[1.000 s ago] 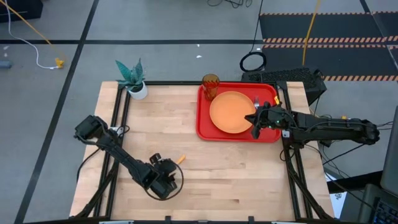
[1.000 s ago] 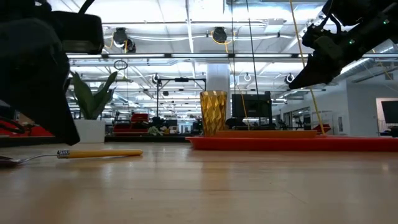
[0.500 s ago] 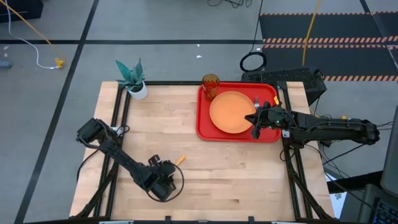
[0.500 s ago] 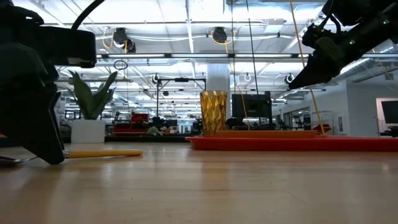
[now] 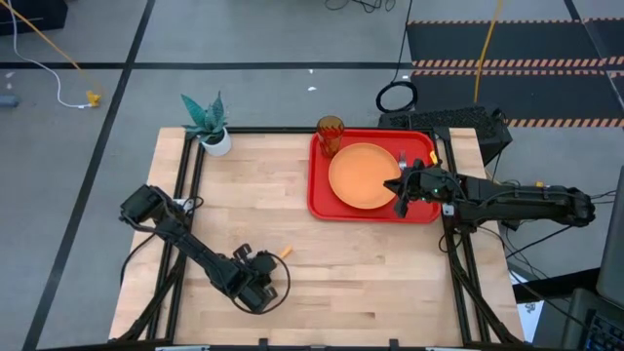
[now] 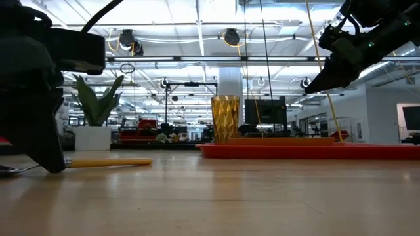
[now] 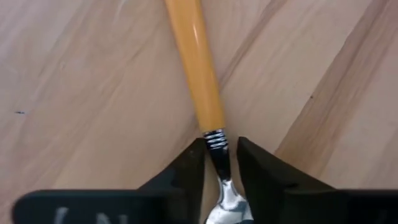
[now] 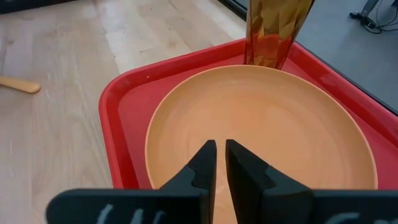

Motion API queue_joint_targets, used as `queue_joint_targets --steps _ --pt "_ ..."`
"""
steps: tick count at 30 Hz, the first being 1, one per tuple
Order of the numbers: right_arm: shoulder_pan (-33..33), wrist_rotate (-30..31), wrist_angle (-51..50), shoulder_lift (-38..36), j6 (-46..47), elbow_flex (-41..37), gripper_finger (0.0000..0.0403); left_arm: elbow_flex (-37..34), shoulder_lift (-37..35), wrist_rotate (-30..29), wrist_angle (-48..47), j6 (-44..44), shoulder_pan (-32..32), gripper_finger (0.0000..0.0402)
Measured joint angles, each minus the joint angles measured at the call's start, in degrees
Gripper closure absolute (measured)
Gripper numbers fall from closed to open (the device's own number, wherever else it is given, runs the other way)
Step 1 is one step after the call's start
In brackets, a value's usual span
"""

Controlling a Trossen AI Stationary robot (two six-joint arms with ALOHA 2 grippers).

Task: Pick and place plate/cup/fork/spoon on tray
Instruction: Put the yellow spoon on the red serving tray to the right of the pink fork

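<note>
Pale wood table [image 5: 370, 263], near edge: the left gripper [image 7: 217, 163] is down at the surface, its dark fingers [image 7: 186, 168] drawn in close on either side of the spoon [image 7: 199, 74], at the ribbed neck where the orange handle meets the metal. Contact looks made or nearly so; whether the grip is firm cannot be told. The spoon lies flat on the wood, handle pointing away from the wrist. In the low view the left arm stands low and bulky at the table's near-left, the handle sticking out beside it.

Farther back, the tray [image 5: 318, 200] already carries the plate [image 5: 361, 175], with the cup [image 5: 330, 132] at its far-left corner and the fork [image 5: 401, 156] just beside the plate's rim, partly hidden by the arm. Three of four items appear placed; only the spoon seems left.

The right gripper [image 8: 219, 163] hovers above the plate's right side, clear of it, fingers nearly together and holding nothing. It waits.

Beyond the tray, a potted plant [image 5: 206, 122] sits at the far-left corner.
</note>
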Motion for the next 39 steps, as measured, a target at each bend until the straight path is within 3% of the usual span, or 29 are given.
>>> queue_joint_targets --steps 8,14,21,27,31,39 --pt "0.0 -2.2 0.2 0.0 1.8 0.0 0.0378 -0.1 0.0 1.2 0.6 5.2 0.9 0.0368" --pt "0.2 -3.8 0.9 0.0 5.2 0.0 0.0378 -0.1 0.0 1.5 1.8 10.1 3.0 0.0366" --pt "3.3 -12.3 8.5 2.0 12.3 0.0 0.0358 -0.3 -1.3 1.3 3.0 15.9 5.4 0.0368" --pt "8.6 -14.9 15.9 9.6 12.0 0.0 0.0314 -0.6 -4.1 -4.4 4.6 21.4 8.0 0.037" --pt "12.0 -14.6 25.6 16.2 9.2 0.1 0.0277 -0.5 -4.6 -4.0 5.0 25.1 9.7 0.037" --pt "18.4 -7.3 28.0 30.6 2.9 6.8 0.0196 -0.4 -4.8 -4.0 11.4 35.0 14.3 0.037"
